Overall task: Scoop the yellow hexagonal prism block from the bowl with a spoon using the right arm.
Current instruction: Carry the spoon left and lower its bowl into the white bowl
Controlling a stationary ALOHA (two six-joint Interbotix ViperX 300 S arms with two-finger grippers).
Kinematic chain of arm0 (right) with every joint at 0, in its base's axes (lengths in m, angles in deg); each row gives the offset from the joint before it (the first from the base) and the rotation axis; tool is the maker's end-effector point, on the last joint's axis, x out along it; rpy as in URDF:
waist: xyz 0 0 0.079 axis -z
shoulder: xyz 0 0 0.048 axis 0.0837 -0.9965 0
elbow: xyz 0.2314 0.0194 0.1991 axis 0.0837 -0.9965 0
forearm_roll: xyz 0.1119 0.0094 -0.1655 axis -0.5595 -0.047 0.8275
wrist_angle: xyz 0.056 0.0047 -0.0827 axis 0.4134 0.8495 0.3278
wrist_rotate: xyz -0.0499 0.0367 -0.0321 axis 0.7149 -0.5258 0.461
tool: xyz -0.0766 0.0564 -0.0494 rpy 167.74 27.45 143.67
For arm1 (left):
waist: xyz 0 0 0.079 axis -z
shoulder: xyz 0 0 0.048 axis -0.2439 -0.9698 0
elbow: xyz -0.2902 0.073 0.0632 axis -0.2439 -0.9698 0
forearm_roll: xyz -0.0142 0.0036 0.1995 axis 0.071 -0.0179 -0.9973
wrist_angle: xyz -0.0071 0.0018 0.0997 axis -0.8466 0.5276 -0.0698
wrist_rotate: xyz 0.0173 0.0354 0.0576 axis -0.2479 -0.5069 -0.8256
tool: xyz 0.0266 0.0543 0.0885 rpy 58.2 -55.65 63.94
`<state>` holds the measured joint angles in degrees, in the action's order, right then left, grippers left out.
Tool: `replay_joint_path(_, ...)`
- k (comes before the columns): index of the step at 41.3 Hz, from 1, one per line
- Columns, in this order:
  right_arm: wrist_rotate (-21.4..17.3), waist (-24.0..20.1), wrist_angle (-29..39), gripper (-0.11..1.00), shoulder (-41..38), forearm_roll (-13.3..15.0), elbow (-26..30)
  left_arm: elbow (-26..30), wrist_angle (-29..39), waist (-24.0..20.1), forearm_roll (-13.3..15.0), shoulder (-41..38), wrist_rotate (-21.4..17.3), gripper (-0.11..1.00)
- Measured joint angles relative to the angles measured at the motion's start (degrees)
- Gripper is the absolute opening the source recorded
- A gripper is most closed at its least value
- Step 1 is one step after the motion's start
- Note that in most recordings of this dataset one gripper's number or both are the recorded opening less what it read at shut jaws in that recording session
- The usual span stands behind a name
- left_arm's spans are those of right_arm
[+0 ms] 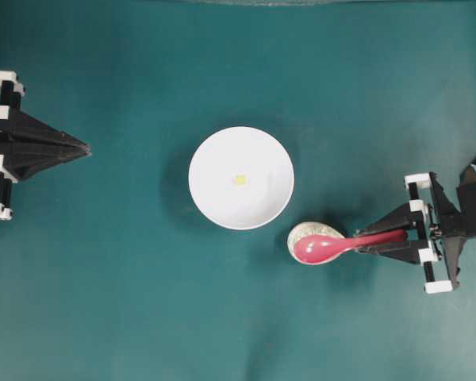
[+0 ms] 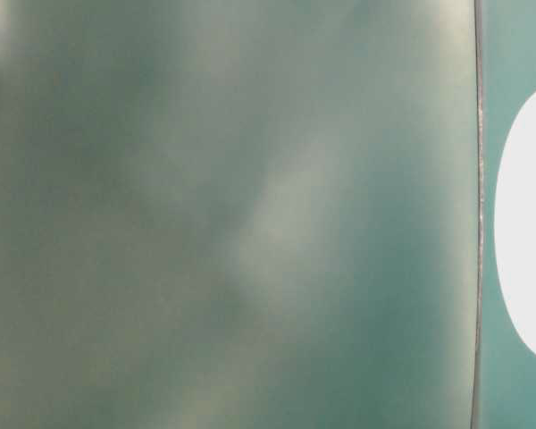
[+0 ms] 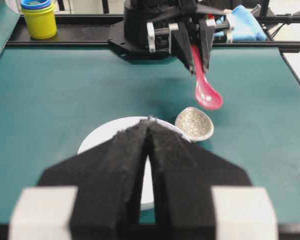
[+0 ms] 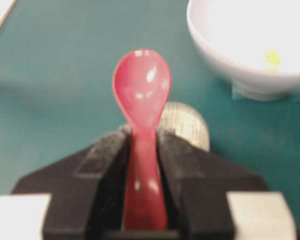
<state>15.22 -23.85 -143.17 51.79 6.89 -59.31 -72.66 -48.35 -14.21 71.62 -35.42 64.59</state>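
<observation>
Left gripper [image 3: 149, 150] nearest the left wrist lens, pointed fingers pressed together on nothing, parked at the table edge, probably to stay clear. Teal table [image 1: 143, 302] carries everything. White bowl [image 1: 241, 178] sits mid-table, apart from both arms. Right arm's gripper [image 4: 142, 165] is clamped on the handle of the pink-red spoon [image 4: 141, 90], scoop pointing forward and hollow up, a grip that looks meant for dipping. Spoon is lifted, scoop hanging above the small speckled cream dish [image 3: 194, 123], which sits just beside the bowl's rim, likely the spoon's rest. Yellow hexagonal prism block [image 1: 239, 180] lies alone near the bowl's centre, untouched. Judged: spoon grasped, scoop not started; next needs a swing toward the bowl.
</observation>
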Motion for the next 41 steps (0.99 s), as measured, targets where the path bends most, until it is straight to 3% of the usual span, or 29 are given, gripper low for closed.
replay_joint_path(9,9.2,7.5,23.2,0.24,16.3,-0.1,4.8,-0.1,0.1,0.0,-0.1,0.4,0.0,0.02)
replay_joint_path(17,11.6,16.0,38.4,0.24,25.0,0.0,9.2,0.0,0.2,0.0,0.0,1.2,0.4,0.02)
replay_joint_path(27,11.5,25.8,46.7,0.24,25.5,0.0,12.6,0.1,1.2,0.0,0.0,1.3,0.1,0.02)
replay_joint_path(41,7.6,30.2,50.1,0.24,19.3,-0.1,17.1,0.7,1.6,0.0,0.0,1.3,0.2,0.02)
